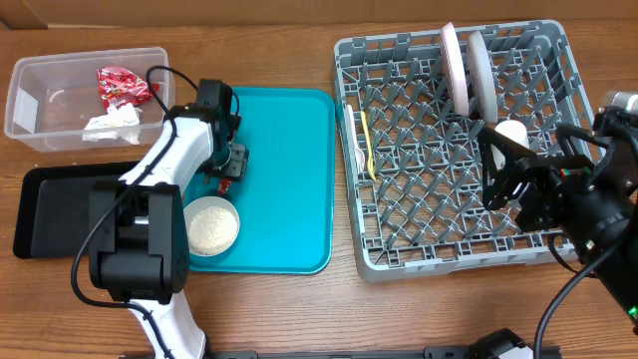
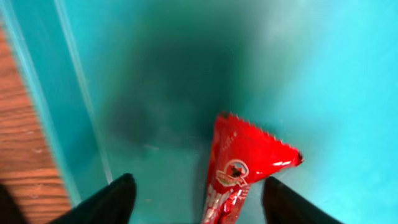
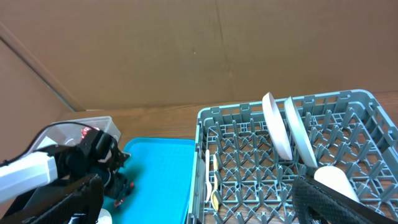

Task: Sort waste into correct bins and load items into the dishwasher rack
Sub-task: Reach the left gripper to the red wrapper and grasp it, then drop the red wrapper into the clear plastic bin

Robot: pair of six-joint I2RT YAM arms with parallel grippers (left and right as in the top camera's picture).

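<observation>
Currently, the left end effector (image 2: 199, 190) hangs low over the teal tray (image 1: 289, 150) mid-tabletop, fingers apart. A wrapper (image 2: 242, 165) lies on the tray between them, touching neither. The bowl (image 1: 212, 227) of rice sits at the tray's near left corner. The tub (image 1: 30, 100), at the tabletop's far left corner, contains a second wrapper (image 1: 122, 85) and the napkin (image 1: 112, 124). The right end effector (image 1: 495, 175), fingers fully apart and empty, hovers over the rack (image 1: 419, 199) at the right edge, high above the cup (image 1: 512, 132).
</observation>
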